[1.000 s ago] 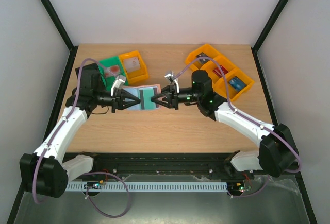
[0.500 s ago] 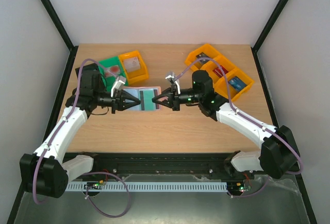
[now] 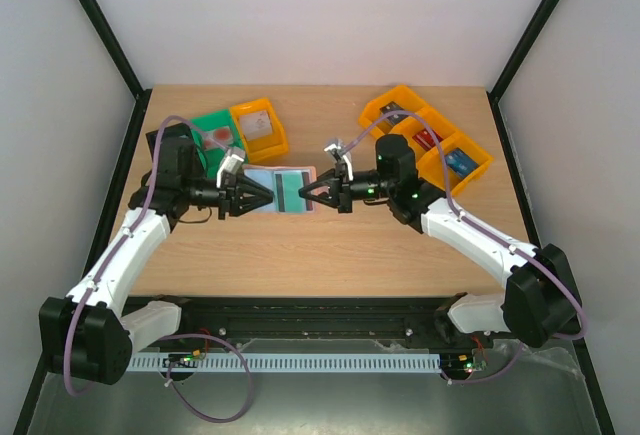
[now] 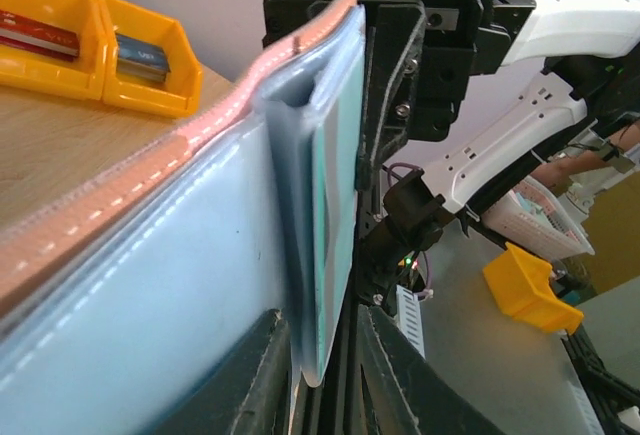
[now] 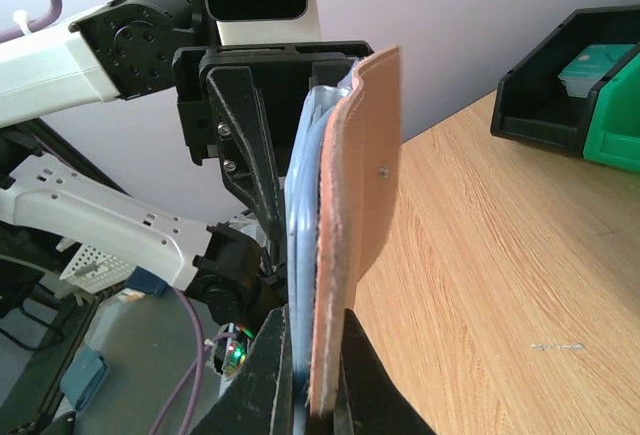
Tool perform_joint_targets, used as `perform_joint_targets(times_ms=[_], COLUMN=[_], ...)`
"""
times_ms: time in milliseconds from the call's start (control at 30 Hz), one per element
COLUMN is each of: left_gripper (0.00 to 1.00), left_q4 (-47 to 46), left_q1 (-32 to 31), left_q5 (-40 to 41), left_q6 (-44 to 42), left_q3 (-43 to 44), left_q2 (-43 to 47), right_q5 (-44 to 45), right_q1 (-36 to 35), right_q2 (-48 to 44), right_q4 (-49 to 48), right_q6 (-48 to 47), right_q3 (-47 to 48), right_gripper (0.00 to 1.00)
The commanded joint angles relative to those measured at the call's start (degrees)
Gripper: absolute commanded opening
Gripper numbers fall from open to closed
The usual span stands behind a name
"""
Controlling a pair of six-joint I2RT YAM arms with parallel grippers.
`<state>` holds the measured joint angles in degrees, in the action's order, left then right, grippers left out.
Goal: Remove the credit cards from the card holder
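Observation:
The card holder (image 3: 280, 191) is held open above the table between my two grippers, light blue inside up, tan outside below. A teal credit card (image 3: 286, 191) sits in its pocket. My left gripper (image 3: 262, 196) is part open around the holder's card pocket. In the left wrist view its jaws (image 4: 325, 375) stand close around the pocket edge and the teal card (image 4: 335, 185). My right gripper (image 3: 308, 195) clamps the right edge. In the right wrist view its jaws (image 5: 315, 385) are shut on the tan and blue layers (image 5: 360, 185). No other card shows.
A green bin (image 3: 215, 133) and an orange bin (image 3: 260, 127) stand behind the left gripper, with a black bin (image 5: 560, 65) beside them. A row of orange bins (image 3: 430, 140) holding small items stands at the back right. Bare wood lies in front of the holder.
The right gripper and the holder's right edge have shifted slightly right. The left gripper has barely moved.

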<state>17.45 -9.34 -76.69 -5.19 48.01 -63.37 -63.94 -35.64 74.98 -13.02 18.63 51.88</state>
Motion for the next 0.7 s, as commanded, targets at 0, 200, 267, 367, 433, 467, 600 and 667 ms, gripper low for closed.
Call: perform_joint_targets(times_ms=[0, 200, 267, 367, 433, 467, 600, 667], left_gripper=[0.22, 0.11, 0.1, 0.08, 0.04, 0.03, 0.1, 0.13], left_q4=[-4.29, -5.87, -6.17, -5.91, -5.81, -5.85, -6.11, -5.35], left_q1=[-0.23, -1.16, -1.2, -1.2, -1.2, -1.19, -1.48, -2.03], left_q5=[2.06, 3.48, 2.81, 2.86, 2.87, 2.79, 0.1, -1.14], left_q6=[3.19, 5.21, 5.43, 5.12, 5.08, 5.06, 5.19, 4.53], left_q3=[-0.61, -0.61, -0.87, -0.94, -0.92, -0.92, -0.84, -0.54], left_q2=[0.47, 0.09, 0.21, 0.52, 0.54, 0.53, 0.36, 0.42], right_q5=[-1.88, -2.5, -2.34, -2.14, -2.36, -2.47, -2.09, -1.68], right_q1=[-0.59, -2.89, -3.11, -3.12, -3.17, -3.19, -3.36, -3.36], right_q2=[-1.36, 0.07, 0.01, 0.14, 0.17, 0.17, 0.53, 0.88], right_q4=[-2.11, -4.04, -4.18, -3.93, -3.93, -3.94, -4.12, -4.17], right_q6=[0.7, 1.53, 1.41, 1.32, 1.32, 1.27, 1.25, 1.08], right_q3=[0.54, 1.06, 1.11, 1.26, 1.19, 1.18, 1.22, 1.17], right_gripper=[0.02, 0.02, 0.02, 0.02, 0.02, 0.02, 0.01, 0.02])
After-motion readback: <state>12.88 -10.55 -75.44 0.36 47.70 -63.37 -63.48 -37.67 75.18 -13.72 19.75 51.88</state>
